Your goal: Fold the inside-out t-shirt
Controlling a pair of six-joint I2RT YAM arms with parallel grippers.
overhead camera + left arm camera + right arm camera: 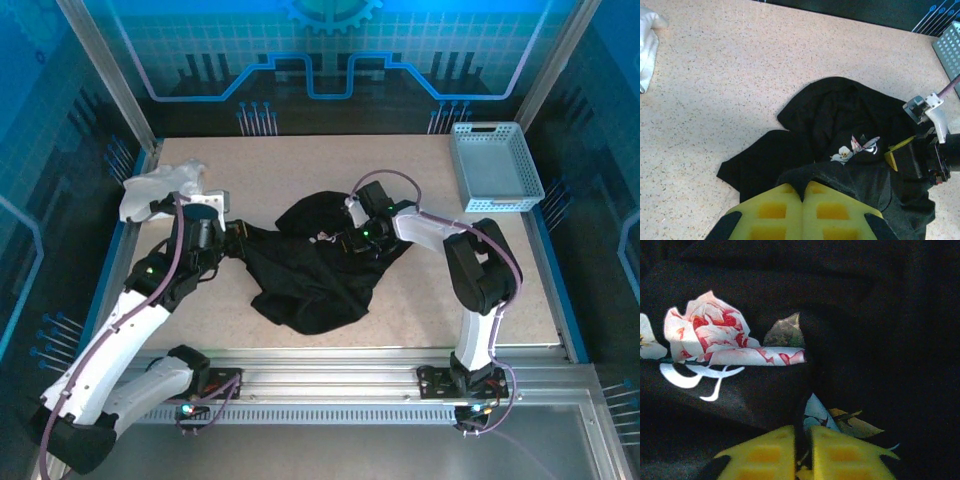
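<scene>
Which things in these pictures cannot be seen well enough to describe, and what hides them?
Top view: the t-shirt is crumpled; its folds hide sleeves and collar.
Right wrist view: the flower print is partly folded under and cut by the left edge.
Left wrist view: the white garment is cut off by the left edge.
</scene>
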